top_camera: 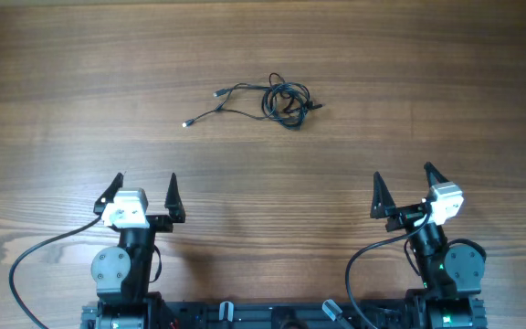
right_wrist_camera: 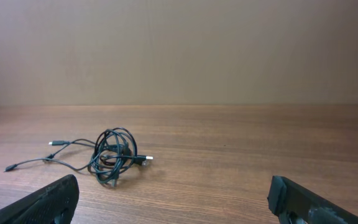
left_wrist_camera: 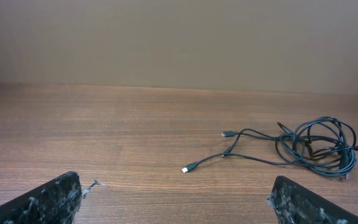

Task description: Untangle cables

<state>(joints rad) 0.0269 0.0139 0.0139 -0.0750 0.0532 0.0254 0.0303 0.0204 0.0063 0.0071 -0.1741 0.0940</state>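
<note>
2 grippers sit at the near edge of the table (top_camera: 53, 100): the left gripper (top_camera: 144, 181) and the right gripper (top_camera: 403, 174), each with jaws spread wide and holding nothing. The cables (top_camera: 277, 100) lie well apart from both, toward the far middle, as 1 small looped bunch with 2 plug-tipped ends trailing to its left. Bare wood runs from the grippers to the bunch and on every side of it, and each arm's thick lead (top_camera: 35, 260) curls only by the near edge.
</note>
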